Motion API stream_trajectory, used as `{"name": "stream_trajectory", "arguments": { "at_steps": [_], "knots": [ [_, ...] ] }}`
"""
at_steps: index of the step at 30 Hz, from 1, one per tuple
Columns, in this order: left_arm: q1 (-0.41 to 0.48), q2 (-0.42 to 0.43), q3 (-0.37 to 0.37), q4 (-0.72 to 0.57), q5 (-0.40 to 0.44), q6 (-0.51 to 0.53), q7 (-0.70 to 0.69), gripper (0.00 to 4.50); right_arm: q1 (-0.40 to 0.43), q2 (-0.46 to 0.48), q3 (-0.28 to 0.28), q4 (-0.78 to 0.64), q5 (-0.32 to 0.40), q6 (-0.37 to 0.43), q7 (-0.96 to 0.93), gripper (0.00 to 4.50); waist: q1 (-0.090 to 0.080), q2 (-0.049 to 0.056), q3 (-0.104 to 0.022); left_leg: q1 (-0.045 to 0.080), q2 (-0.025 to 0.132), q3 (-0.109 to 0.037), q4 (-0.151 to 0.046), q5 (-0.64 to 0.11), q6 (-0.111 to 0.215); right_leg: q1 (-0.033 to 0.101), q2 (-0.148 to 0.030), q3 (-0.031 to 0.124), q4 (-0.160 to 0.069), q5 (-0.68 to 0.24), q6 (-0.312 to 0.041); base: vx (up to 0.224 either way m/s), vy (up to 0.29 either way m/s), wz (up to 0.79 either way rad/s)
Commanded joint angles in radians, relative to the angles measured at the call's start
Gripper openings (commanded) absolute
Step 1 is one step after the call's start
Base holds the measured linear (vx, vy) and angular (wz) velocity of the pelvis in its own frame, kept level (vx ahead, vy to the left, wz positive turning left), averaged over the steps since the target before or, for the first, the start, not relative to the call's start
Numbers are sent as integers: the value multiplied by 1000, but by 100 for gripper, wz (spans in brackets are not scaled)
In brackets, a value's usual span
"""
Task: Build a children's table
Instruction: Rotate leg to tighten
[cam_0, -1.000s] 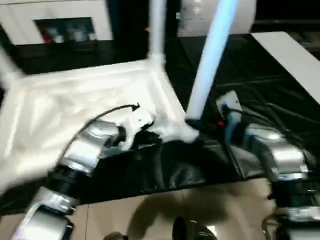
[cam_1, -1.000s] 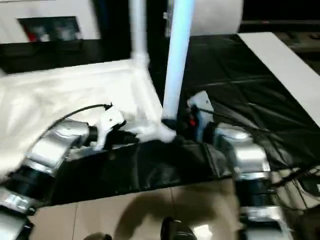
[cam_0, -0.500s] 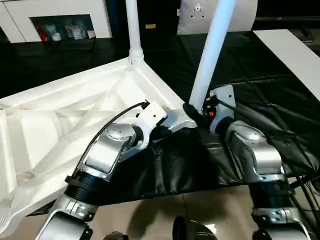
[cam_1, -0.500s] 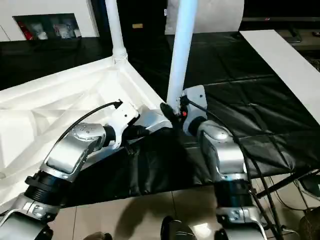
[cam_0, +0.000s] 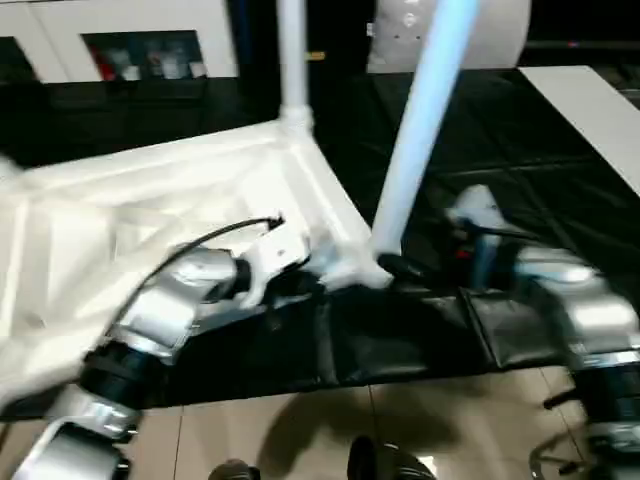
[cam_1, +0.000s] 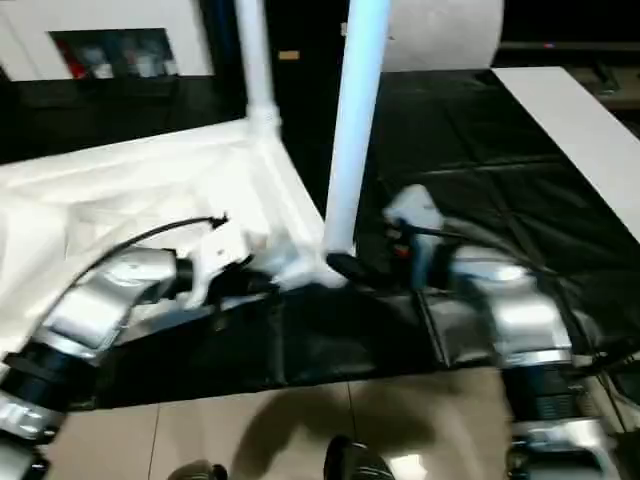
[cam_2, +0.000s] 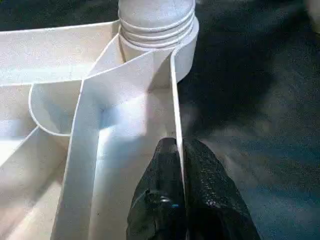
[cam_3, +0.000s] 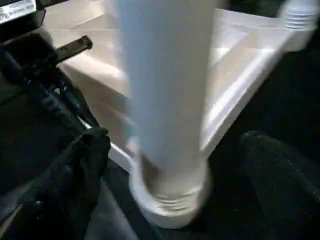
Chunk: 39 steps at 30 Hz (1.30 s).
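The children's table (cam_0: 150, 210) lies upside down on the black sheet, its ribbed underside facing up. One white leg (cam_0: 293, 60) stands in the far corner socket. Another leg (cam_0: 420, 130) stands in the near corner socket (cam_0: 365, 272). My left gripper (cam_2: 179, 150) is shut on the thin rim wall of the table top, close to a socket (cam_2: 156, 20) with a leg in it. My right gripper (cam_3: 175, 139) is open around the base of the near leg (cam_3: 165, 100). There is a gap between the leg and each of its fingers (cam_3: 75, 170).
The black-sheeted work table (cam_0: 520, 130) stretches to the right and back. A white board (cam_0: 590, 110) lies at its far right. The table's front edge (cam_0: 400, 375) runs just below my forearms, with tiled floor beneath. White furniture (cam_0: 130, 40) stands at the back left.
My right gripper's fingers have spread apart from the near leg's base. The left gripper keeps its hold. The camera has shifted.
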Motion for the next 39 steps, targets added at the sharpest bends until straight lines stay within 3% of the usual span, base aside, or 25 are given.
{"name": "stream_trajectory", "arguments": {
  "at_steps": [1, 4, 8, 11, 18, 26, 31, 36, 39],
  "knots": [
    [-22, -1, -52, -10, -23, -62, -93, 0, -17, -16, 23, 5, 16, -46, 74, 447, 3, -4, -85, -7, 17, 11, -58, -12, 164, 89, -57, 68, -54, -336, -123, 0, 0, 0],
    [-38, 17, -79, 17, -12, -111, -148, 0, -25, -45, 43, 24, 29, -69, 168, 447, 15, -5, -85, -7, 20, 10, -58, -3, 172, 88, -59, 69, -51, -323, -140, 0, 0, 0],
    [-53, 34, -104, 46, -19, -171, -221, 0, -51, -69, 72, 70, 37, -81, 251, 408, 24, -9, -83, -7, 19, 12, -58, -25, 161, 89, -59, 70, -52, -353, -133, 0, 0, 0],
    [-63, 46, -114, 62, -13, -204, -263, 0, -66, -84, 94, 90, 39, -77, 313, 377, 22, -15, -83, -11, 16, 12, -59, -25, 154, 92, -57, 69, -55, -368, -119, 0, 0, 0],
    [-100, 45, -112, 151, -5, -257, -277, 0, -79, -110, 137, 97, 60, -51, 421, 325, 25, -16, -83, -13, 14, 13, -57, -11, 156, 92, -55, 68, -54, -368, -107, 0, 0, 0],
    [-115, 44, -101, 189, -9, -272, -283, 0, -77, -111, 146, 98, 70, -37, 448, 247, 25, -18, -81, -14, 13, 14, -58, -17, 143, 91, -54, 66, -59, -399, -87, 0, 0, 0],
    [-113, 36, -92, 198, -21, -261, -278, 0, -69, -103, 144, 81, 94, -8, 447, 213, 24, -18, -80, -14, 14, 13, -58, -11, 145, 90, -53, 65, -58, -393, -89, 0, 0, 0],
    [-96, 2, -43, 160, -62, -151, -205, 0, -31, -51, 111, -14, 164, 138, 346, 204, 25, -19, -77, -13, 14, 14, -60, -10, 140, 90, -54, 66, -60, -400, -87, 0, 0, 0],
    [-84, -18, -22, 123, -58, -75, -127, 0, -18, 2, 101, -51, 150, 183, 221, 204, 21, -22, -72, -13, 9, 15, -62, -35, 114, 89, -53, 63, -70, -461, -57, 0, 0, 0]
  ]
}}
